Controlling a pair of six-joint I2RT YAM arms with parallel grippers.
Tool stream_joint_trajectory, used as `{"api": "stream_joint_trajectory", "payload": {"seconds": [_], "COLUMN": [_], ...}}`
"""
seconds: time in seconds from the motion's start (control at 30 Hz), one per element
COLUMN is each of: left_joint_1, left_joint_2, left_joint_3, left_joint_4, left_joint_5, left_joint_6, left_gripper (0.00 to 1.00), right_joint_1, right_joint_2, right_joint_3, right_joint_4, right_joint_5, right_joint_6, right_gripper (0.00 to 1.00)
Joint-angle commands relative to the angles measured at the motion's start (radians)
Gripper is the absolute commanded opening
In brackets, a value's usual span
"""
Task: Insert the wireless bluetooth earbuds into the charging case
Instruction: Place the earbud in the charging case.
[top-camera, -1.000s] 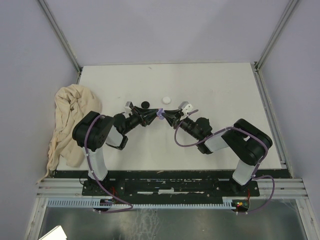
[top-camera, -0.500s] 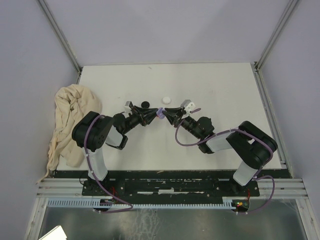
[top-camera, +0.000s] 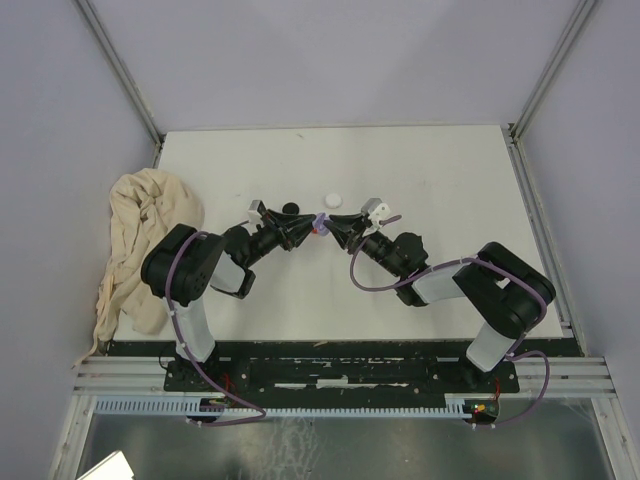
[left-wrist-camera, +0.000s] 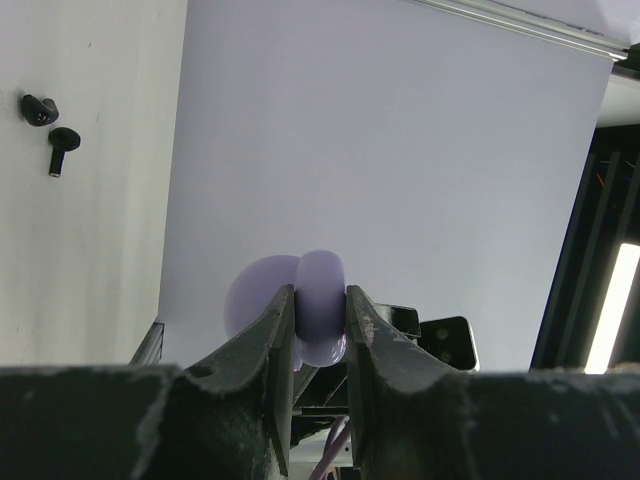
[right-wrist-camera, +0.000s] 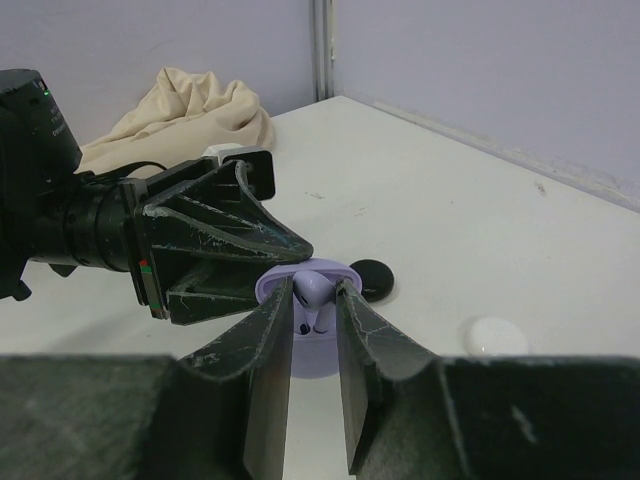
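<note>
Tip to tip over the middle of the tabletop! The left hand is clamped hard on the lilac charging case, holding it on edge with its lid swung open behind. The right hand pinches the lilac earbud between its fingertips, right at the mouth of the case.

What's new in the last second: the right arm has swung its elbow out toward the right edge, and both hands have risen a touch. That reads as the insertion under way, the bud being steered into its well. Whether it has actually seated I can't tell; the fingers hide the socket.

More work waits: two black earbuds lie loose on the tabletop, a black disc and a white disc sit just beyond the hands, and a cloth is heaped at the left edge.
</note>
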Motion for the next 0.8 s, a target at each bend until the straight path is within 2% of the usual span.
{"api": "stream_joint_trajectory", "payload": {"seconds": [0.0, 0.77], "left_joint_1": [-0.002, -0.003], "left_joint_2": [-0.042, -0.053], "left_joint_3": [0.009, 0.018], "left_joint_4": [0.153, 0.135], "left_joint_5": [0.017, 0.018], "left_joint_6": [0.018, 0.030], "left_gripper": [0.03, 0.03], "right_joint_1": [0.004, 0.004], "right_joint_2": [0.008, 0.020], "right_joint_3": [0.038, 0.041], "right_joint_4": [0.049, 0.020], "right_joint_5": [0.003, -0.008], "right_joint_6": [0.018, 0.019], "right_gripper": [0.30, 0.29]}}
